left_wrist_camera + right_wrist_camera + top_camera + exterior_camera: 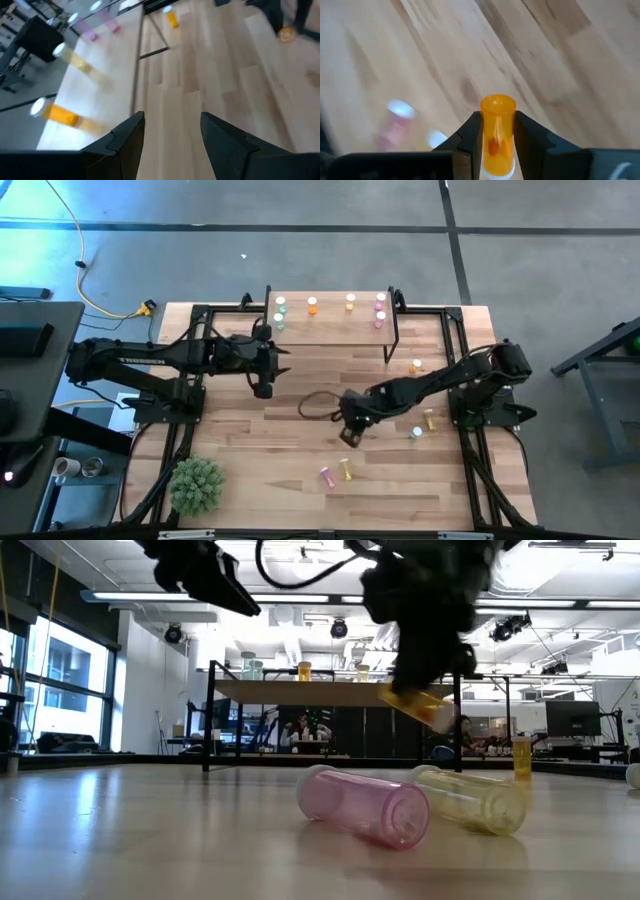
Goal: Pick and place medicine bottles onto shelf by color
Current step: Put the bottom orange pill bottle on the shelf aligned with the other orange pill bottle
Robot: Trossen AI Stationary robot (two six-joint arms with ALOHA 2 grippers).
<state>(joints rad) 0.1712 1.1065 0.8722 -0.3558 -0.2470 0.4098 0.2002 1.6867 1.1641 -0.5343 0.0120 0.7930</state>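
Above the desk (250, 480), well in front of the shelf (330, 330), our right hand (496, 131) grips an orange bottle (496, 132) tight, lifted clear so we can carry it over. Our left hand (170, 135) hangs empty, fingers spread, just before the shelf. Pink (365, 802) and yellow (472, 798) bottles lie toppled, farther from the shelf. Shelf bottles look blurred; their grouping is hard to read.
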